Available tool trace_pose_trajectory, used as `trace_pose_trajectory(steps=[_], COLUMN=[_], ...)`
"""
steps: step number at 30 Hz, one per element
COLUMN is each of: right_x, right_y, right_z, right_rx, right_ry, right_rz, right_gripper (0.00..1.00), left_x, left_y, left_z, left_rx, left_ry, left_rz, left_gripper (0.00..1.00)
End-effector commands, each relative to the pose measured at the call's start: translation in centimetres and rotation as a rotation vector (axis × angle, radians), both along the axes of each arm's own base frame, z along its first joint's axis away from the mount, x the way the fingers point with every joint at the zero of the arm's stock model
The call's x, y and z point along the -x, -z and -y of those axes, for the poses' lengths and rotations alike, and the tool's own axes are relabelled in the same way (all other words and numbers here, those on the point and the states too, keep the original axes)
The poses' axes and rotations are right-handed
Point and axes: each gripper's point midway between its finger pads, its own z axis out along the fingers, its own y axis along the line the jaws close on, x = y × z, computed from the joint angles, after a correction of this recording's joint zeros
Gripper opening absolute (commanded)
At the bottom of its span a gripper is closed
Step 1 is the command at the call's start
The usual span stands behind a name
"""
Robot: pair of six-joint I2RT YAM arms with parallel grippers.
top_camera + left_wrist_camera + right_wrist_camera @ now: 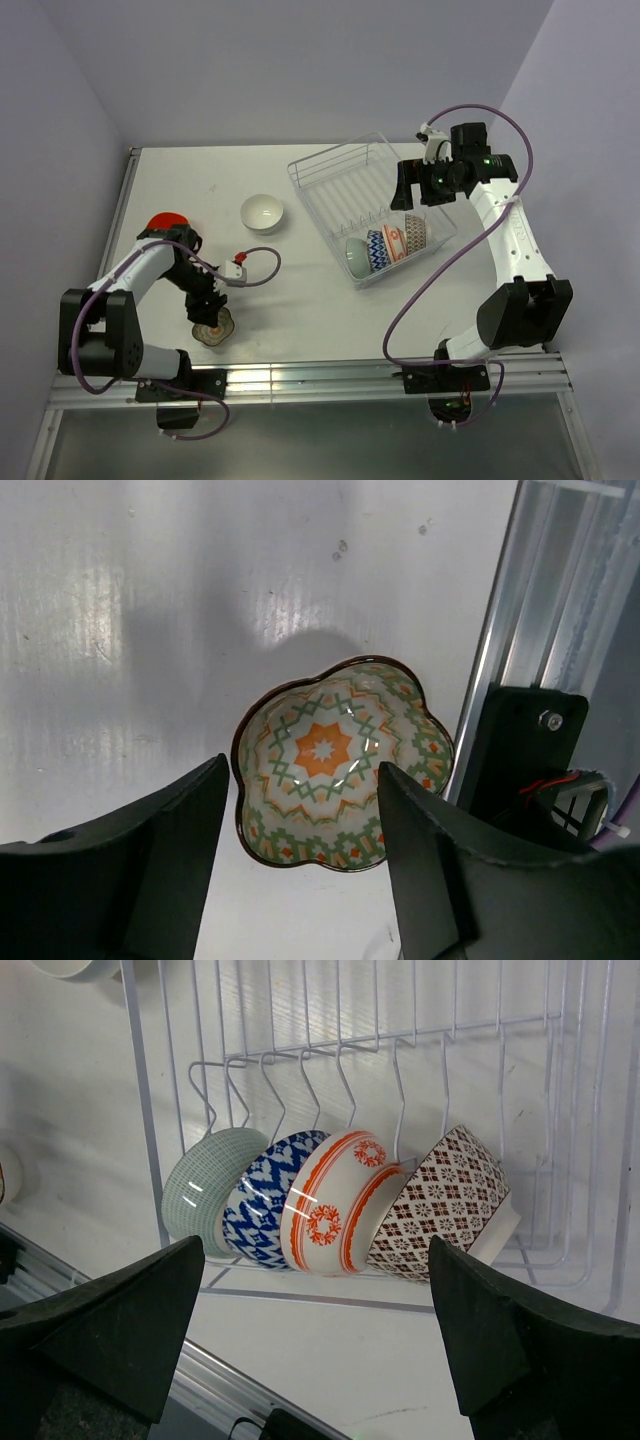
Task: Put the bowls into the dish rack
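A scalloped flower-shaped bowl (212, 329) (340, 765) with a green and orange pattern sits upright near the table's front left edge. My left gripper (208, 308) (303, 770) hangs just over it, open, one finger on each side of the rim, holding nothing. A white bowl (263, 212) stands mid-table and an orange-red bowl (166, 221) lies behind the left arm. The clear dish rack (330, 166) (140, 1110) holds several bowls on edge: pale teal (205, 1205), blue-patterned (262, 1200), orange-white (335, 1195) and red-patterned (440, 1205). My right gripper (425, 186) (316, 1290) hovers open above the rack's near end.
An aluminium rail (330, 378) (520, 610) runs along the near table edge, close beside the flower bowl. The left arm's base mount (520, 750) stands in front and to the left of that bowl. Purple walls enclose the table on three sides.
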Motion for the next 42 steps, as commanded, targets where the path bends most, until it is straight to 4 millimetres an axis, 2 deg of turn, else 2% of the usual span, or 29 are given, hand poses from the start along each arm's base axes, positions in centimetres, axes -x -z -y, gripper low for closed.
trace_pose_trajectory(steps=[1, 14, 16, 19, 20, 21, 23, 26, 29, 31, 32, 33, 35, 36, 37, 38, 39, 40, 42], right_x=[-0.2, -0.2, -0.2, -0.2, -0.1, 0.0, 0.2, 0.3, 0.5, 0.3, 0.4, 0.3, 0.5, 0.5, 0.6, 0.8, 1.1, 1.3, 1.8], right_y=[-1.9, -1.6, -1.7, -1.8, -1.9, -2.0, -2.3, -2.9, -3.9, -4.9, -5.5, -6.4, -8.0, -8.9, -9.4, -10.2, -10.4, -10.7, -11.1], right_z=[0.2, 0.4, 0.4, 0.1, 0.0, -0.3, -0.7, -0.4, -0.7, -0.6, -0.8, -0.9, -1.5, -1.8, -2.1, -2.4, -2.7, -2.9, -3.4], right_rx=[-0.004, 0.004, 0.0, -0.022, -0.037, -0.049, -0.071, -0.122, -0.172, -0.202, -0.217, -0.238, -0.283, -0.303, -0.314, -0.335, -0.362, -0.374, -0.406], right_ry=[0.018, 0.024, 0.026, 0.025, 0.019, 0.012, -0.002, 0.001, -0.005, 0.004, 0.001, 0.003, -0.025, -0.03, -0.043, -0.067, -0.058, -0.063, -0.079], right_rz=[0.08, 0.074, 0.072, 0.072, 0.069, 0.071, 0.071, 0.076, 0.096, 0.117, 0.131, 0.146, 0.179, 0.192, 0.202, 0.214, 0.195, 0.191, 0.183], right_gripper=[1.0, 1.0, 1.0, 1.0, 1.0, 1.0, 1.0, 1.0, 0.99, 0.97, 0.96, 0.96, 0.94, 0.93, 0.93, 0.93, 0.93, 0.93, 0.95], left_x=[-0.8, -1.4, -1.7, -2.3, -2.5, -2.9, -3.9, -4.8, -7.0, -9.2, -11.4, -12.8, -14.3, -17.2, -17.9, -18.9, -20.7, -20.8, -23.0], left_y=[0.6, 2.6, 2.8, 2.7, 2.5, 2.3, 1.6, 0.2, -2.3, -5.1, -7.2, -8.8, -11.8, -14.9, -16.4, -18.8, -20.8, -22.2, -25.8], left_z=[-0.1, -0.6, -0.6, -0.3, 0.0, 0.3, 1.0, 2.7, 5.3, 7.7, 8.9, 9.9, 12.5, 13.8, 15.2, 16.4, 17.4, 18.6, 20.3], left_rx=[0.001, -0.034, -0.034, -0.021, -0.003, 0.007, 0.037, 0.11, 0.219, 0.324, 0.38, 0.428, 0.519, 0.604, 0.645, 0.698, 0.768, 0.815, 0.934], left_ry=[0.03, 0.019, 0.015, 0.003, -0.006, -0.016, -0.053, -0.123, -0.205, -0.228, -0.288, -0.308, -0.387, -0.374, -0.378, -0.437, -0.439, -0.505, -0.516], left_rz=[0.035, 0.035, 0.045, 0.06, 0.064, 0.071, 0.084, 0.055, 0.039, 0.076, 0.109, 0.142, 0.106, 0.222, 0.232, 0.214, 0.274, 0.188, 0.234], left_gripper=[0.65, 0.47, 0.41, 0.27, 0.21, 0.09, 0.0, 0.0, 0.0, 0.0, 0.0, 0.0, 0.0, 0.0, 0.0, 0.0, 0.0, 0.0, 0.0])
